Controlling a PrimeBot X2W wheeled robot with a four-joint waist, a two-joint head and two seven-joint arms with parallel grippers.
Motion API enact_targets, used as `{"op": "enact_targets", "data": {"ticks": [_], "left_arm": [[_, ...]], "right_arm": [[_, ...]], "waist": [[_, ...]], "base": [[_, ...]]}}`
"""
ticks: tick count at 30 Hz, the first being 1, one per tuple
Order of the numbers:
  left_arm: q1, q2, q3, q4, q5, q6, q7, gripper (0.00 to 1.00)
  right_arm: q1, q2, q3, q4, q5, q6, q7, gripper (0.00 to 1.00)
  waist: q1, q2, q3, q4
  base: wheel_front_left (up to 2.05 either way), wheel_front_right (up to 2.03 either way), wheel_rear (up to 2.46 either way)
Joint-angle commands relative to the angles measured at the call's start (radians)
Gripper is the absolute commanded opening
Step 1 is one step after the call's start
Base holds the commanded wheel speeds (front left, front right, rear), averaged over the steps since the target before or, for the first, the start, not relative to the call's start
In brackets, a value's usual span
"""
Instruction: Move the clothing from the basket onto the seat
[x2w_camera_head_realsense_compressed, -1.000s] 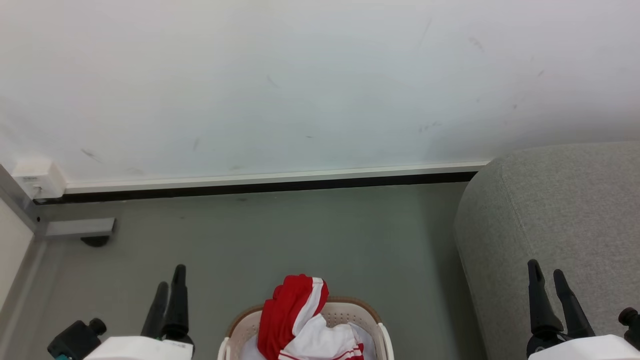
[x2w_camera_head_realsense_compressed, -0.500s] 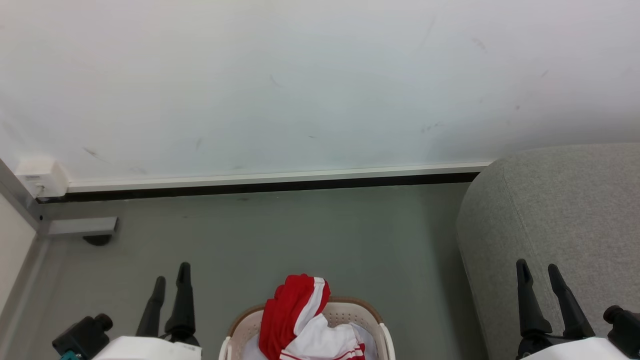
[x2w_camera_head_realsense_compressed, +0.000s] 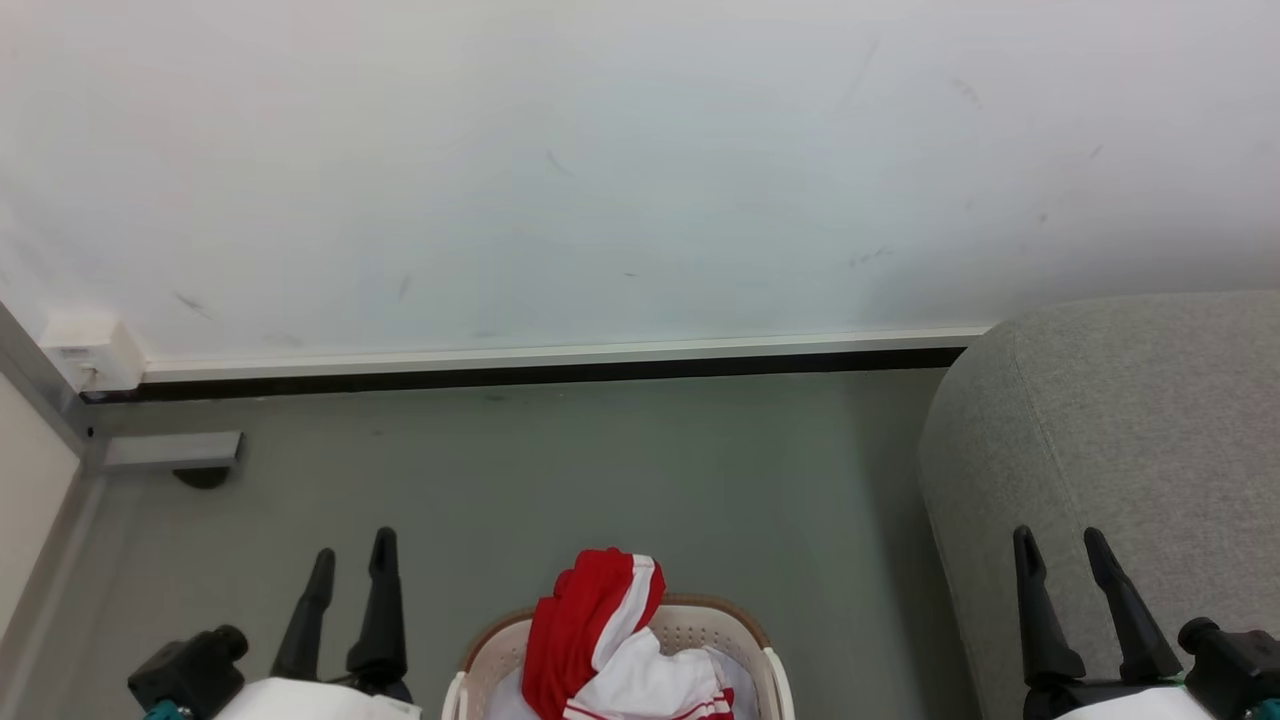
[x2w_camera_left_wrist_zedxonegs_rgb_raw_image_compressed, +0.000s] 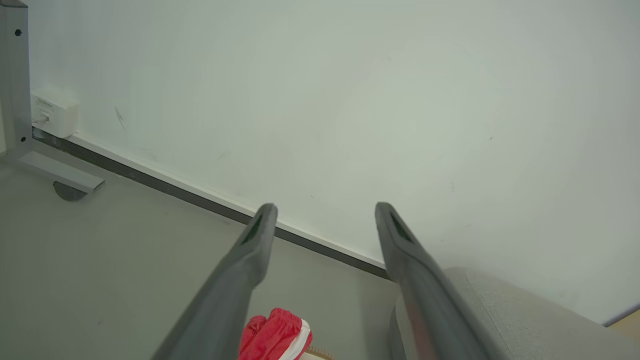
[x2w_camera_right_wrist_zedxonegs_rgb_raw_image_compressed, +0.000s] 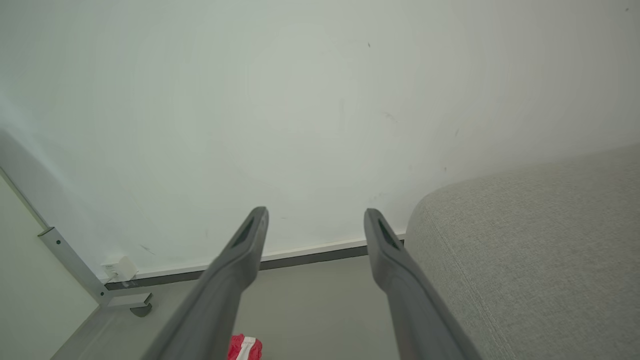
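The clothing (x2w_camera_head_realsense_compressed: 597, 640), a bundle of red fabric with white stripes and white panels, is sitting heaped in the basket (x2w_camera_head_realsense_compressed: 690, 628) at the bottom centre of the head view, with one red fold rising above the rim. It is looking soft, light and floppy, so it will likely be sagging and trailing when lifted. The raised red fold at the top of the heap is probably offering the easiest place to pinch, since it is standing clear of the basket wall.

The basket is cream plastic, rounded, with small holes in its wall and a brown top rim. It is resting on a smooth grey-green floor (x2w_camera_head_realsense_compressed: 600, 470).

The left tool (x2w_camera_head_realsense_compressed: 354, 545) is hovering at the lower left, its two dark tapered fingers spread apart and holding nothing. The right tool (x2w_camera_head_realsense_compressed: 1058, 536) is hovering at the lower right, also spread and empty, in front of the seat (x2w_camera_head_realsense_compressed: 1130, 420).

The seat is filling the right edge: light grey woven upholstery with rounded, padded corners. A pale scuffed wall (x2w_camera_head_realsense_compressed: 600, 170) is filling the upper frame.
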Motion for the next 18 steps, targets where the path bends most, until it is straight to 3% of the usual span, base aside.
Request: {"op": "enact_targets", "data": {"ticks": [1, 18], "left_arm": [[0.003, 0.009, -0.002, -0.012, 0.03, 0.002, -0.008, 1.0], [0.015, 0.01, -0.016, 0.012, 0.194, -0.006, -0.046, 1.0]], "right_arm": [[0.003, -0.011, 0.001, -0.011, -0.026, -0.001, -0.009, 1.0], [0.011, -0.011, 0.0, -0.009, -0.114, -0.002, -0.047, 1.0]], "waist": [[0.0, 0.0, 0.0, 0.0], [0.0, 0.0, 0.0, 0.007]], "base": [[0.0, 0.0, 0.0], [0.0, 0.0, 0.0]]}}
